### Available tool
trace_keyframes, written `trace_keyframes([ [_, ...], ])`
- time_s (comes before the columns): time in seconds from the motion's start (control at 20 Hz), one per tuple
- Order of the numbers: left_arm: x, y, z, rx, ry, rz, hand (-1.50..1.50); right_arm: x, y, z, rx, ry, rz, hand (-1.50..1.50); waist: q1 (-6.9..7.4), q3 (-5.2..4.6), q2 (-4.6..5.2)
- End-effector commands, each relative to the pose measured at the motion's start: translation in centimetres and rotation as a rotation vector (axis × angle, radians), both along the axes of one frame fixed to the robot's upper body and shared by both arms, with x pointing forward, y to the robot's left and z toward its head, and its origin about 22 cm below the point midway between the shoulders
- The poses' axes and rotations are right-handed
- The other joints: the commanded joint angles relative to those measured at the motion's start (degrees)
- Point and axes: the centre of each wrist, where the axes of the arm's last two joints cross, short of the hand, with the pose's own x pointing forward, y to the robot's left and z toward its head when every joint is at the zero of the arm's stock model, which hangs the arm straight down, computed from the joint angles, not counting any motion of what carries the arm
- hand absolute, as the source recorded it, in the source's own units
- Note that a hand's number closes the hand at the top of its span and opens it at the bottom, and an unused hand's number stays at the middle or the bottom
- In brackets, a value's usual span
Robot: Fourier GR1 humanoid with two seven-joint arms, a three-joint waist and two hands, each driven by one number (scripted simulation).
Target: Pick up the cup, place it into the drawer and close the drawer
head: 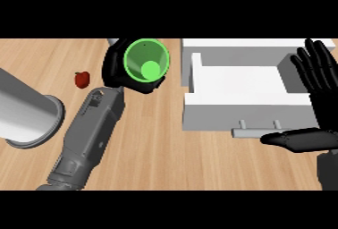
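A large grey metal cylinder [26, 114] stands upright on the wooden counter [165, 156] at far left, with a small red pepper [82, 79] just past it. The left hand [117, 67] curls around the green round cup [146, 60], held beside the open white drawer [247, 109]. At the right edge, the right hand [317, 89] rests open, fingers up.

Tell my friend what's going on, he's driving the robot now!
Left hand: curled round the green cup, held left of the drawer.
Right hand: open, fingers up, resting at the right edge by the drawer.
Drawer: open, nothing visible inside, handle toward the robot.
Done: cup picked up.
Left: put the cup in the drawer, then shut it.
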Motion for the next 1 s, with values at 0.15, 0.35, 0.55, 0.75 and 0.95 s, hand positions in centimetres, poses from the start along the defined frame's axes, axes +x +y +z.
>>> trace_keyframes([
  [0.15, 0.9, -6.8, 9.0, 0.065, -0.007, -0.011, 1.5, 0.4, 0.9, 0.4, 0.011, -0.019, 0.004, -1.5, -1.06, -0.03, 0.29],
  [0.35, 1.2, -9.4, 11.1, 0.108, 0.028, 0.039, 1.5, 1.4, -0.7, 0.0, 0.02, -0.027, -0.006, -1.5, -1.74, -0.01, 0.65],
  [0.55, 2.0, -11.8, 14.6, 0.15, 0.149, 0.044, 1.5, 0.0, 0.1, -0.5, -0.009, -0.024, 0.038, -1.5, -2.79, 0.02, 0.81],
  [0.75, 2.5, -11.6, 11.0, 0.248, 0.225, 0.086, 1.5, 0.5, -0.4, 0.0, 0.017, -0.05, 0.021, -1.5, -3.88, 0.03, 1.26],
  [0.95, 3.0, -11.8, 10.6, 0.315, 0.284, 0.103, 1.5, 0.5, 0.9, 2.5, 0.011, -0.059, 0.056, -1.5, -5.25, -0.01, 1.54],
])
